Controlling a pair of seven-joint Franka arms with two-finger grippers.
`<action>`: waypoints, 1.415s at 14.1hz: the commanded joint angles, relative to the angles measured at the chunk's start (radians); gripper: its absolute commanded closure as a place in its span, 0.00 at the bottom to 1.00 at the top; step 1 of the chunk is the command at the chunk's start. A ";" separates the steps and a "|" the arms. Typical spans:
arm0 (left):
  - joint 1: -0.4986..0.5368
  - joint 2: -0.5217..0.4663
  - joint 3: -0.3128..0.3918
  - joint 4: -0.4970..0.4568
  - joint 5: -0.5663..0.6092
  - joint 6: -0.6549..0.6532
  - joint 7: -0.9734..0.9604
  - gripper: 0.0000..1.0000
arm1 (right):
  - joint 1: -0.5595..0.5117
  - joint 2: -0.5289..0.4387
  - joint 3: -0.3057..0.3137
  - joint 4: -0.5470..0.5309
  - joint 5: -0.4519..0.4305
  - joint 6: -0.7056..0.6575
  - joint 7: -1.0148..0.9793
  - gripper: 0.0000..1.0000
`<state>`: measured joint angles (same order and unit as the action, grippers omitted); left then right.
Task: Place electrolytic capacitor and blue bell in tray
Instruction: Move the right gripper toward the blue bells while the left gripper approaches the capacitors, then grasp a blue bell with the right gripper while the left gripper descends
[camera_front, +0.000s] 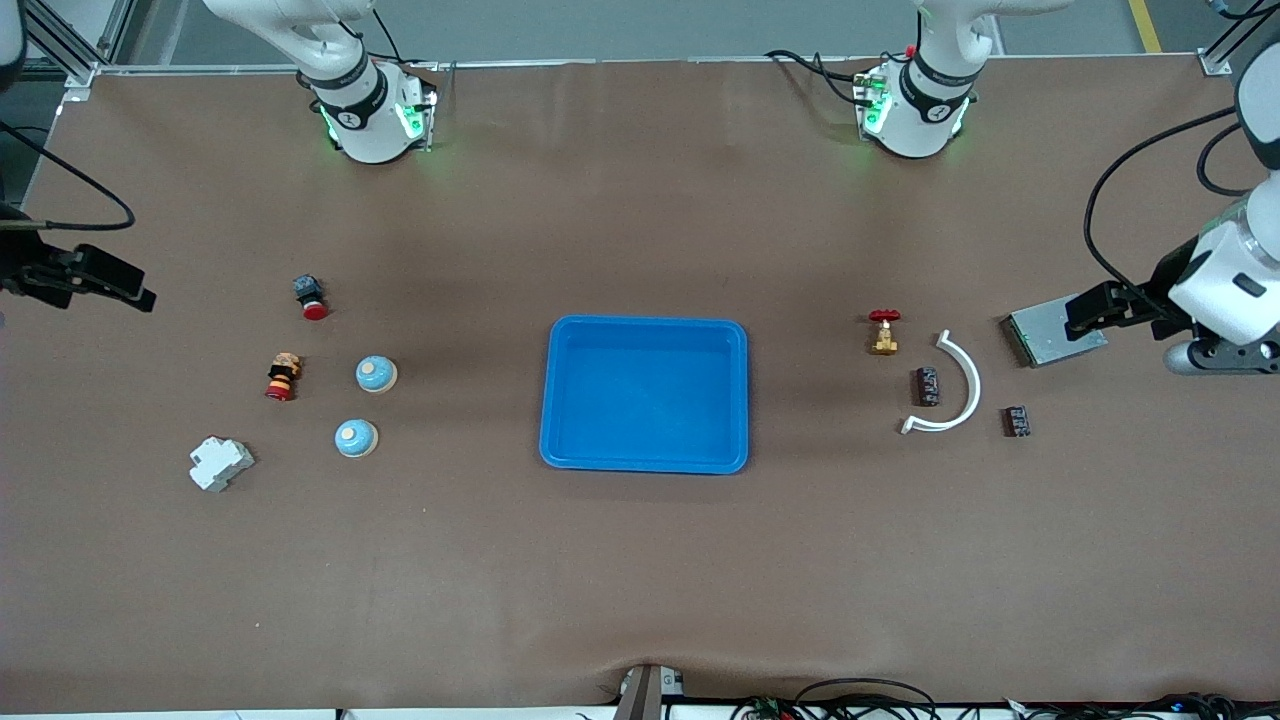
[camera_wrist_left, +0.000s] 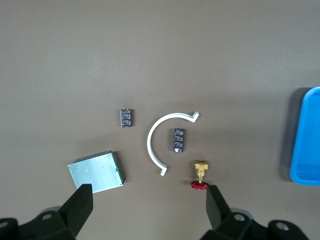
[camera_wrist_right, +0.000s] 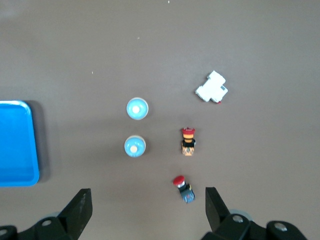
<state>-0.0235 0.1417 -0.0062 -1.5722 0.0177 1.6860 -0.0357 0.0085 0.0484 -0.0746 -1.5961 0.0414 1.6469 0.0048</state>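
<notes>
The bright-blue tray (camera_front: 645, 393) lies mid-table with nothing in it. Two blue bells (camera_front: 376, 374) (camera_front: 355, 438) sit toward the right arm's end, also in the right wrist view (camera_wrist_right: 137, 108) (camera_wrist_right: 134, 146). Two dark electrolytic capacitors (camera_front: 928, 386) (camera_front: 1017, 421) lie toward the left arm's end; the left wrist view shows them (camera_wrist_left: 178, 140) (camera_wrist_left: 126, 118). My left gripper (camera_front: 1078, 318) (camera_wrist_left: 149, 205) hangs open over the grey metal plate's edge. My right gripper (camera_front: 140, 295) (camera_wrist_right: 148, 207) hangs open at the table's edge, near the red push button. Neither holds anything.
A white curved strip (camera_front: 950, 390) arcs around one capacitor, with a brass red-handled valve (camera_front: 884, 331) and a grey metal plate (camera_front: 1050, 333) beside them. By the bells lie a red push button (camera_front: 310, 296), a red-and-yellow switch (camera_front: 283, 376) and a white breaker (camera_front: 220, 463).
</notes>
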 joint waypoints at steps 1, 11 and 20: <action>0.005 0.061 0.000 0.023 0.007 -0.003 0.001 0.00 | 0.008 -0.084 -0.001 -0.183 0.006 0.108 0.011 0.00; 0.082 0.262 -0.001 0.011 0.015 0.086 0.017 0.00 | 0.019 -0.073 -0.001 -0.548 0.006 0.502 0.014 0.00; 0.096 0.325 0.000 -0.100 0.014 0.256 0.002 0.00 | 0.071 0.059 0.001 -0.642 0.008 0.746 0.017 0.00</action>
<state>0.0709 0.4860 -0.0052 -1.6234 0.0177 1.9003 -0.0273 0.0683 0.0750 -0.0714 -2.2240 0.0416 2.3484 0.0083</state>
